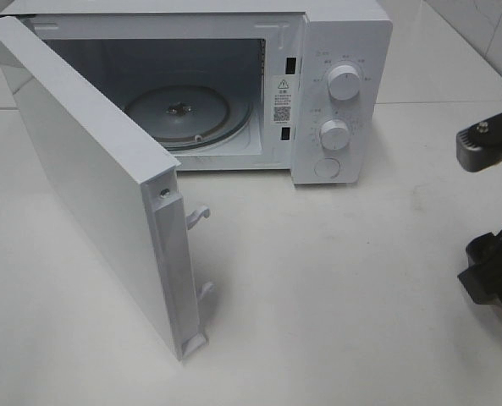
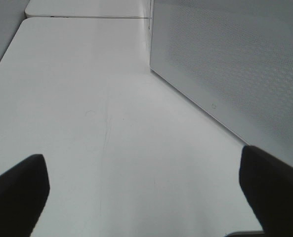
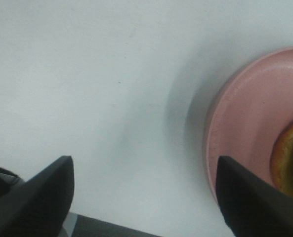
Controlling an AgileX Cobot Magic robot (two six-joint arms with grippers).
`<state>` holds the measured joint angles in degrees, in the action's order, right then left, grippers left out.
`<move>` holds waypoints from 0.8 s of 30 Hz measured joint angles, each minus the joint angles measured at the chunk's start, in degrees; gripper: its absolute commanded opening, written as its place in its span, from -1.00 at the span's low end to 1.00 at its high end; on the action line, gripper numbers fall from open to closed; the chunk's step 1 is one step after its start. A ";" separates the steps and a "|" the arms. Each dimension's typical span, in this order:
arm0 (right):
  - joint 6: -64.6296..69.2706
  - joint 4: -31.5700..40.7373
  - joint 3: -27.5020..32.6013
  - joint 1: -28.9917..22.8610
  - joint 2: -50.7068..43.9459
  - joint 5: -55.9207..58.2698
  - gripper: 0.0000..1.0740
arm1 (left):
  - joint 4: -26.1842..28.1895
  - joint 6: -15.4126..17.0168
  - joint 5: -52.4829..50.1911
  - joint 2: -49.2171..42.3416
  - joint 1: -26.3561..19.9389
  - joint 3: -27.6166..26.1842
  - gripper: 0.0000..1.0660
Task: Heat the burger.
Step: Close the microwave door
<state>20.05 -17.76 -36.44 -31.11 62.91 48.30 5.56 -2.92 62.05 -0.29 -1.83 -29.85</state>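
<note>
The burger shows only in the right wrist view, at the frame's edge, with golden-brown bun and a bit of green lettuce, on a pink plate. My right gripper is open, fingers wide apart over the white table just beside the plate's rim. In the exterior view only the right arm's black body and a sliver of the plate show at the right edge; the burger is out of that view. My left gripper is open and empty over the table, beside the outer face of the microwave door.
A white microwave stands at the back with its door swung wide open toward the front left. Its glass turntable is bare. Two knobs are on its right panel.
</note>
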 measured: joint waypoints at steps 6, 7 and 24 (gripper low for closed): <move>-9.28 11.00 -2.64 0.00 -8.82 2.41 0.42 | 0.00 0.00 0.00 0.00 0.00 0.00 0.86; -10.20 12.09 -2.69 0.00 -10.26 2.98 0.42 | 0.00 0.00 0.00 0.00 0.00 0.00 0.86; -13.35 13.69 -2.81 0.00 -29.85 10.94 0.42 | 0.00 0.00 0.00 0.00 0.00 0.00 0.86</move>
<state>6.70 -4.07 -39.25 -31.11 33.06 59.24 5.56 -2.92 62.05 -0.29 -1.83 -29.85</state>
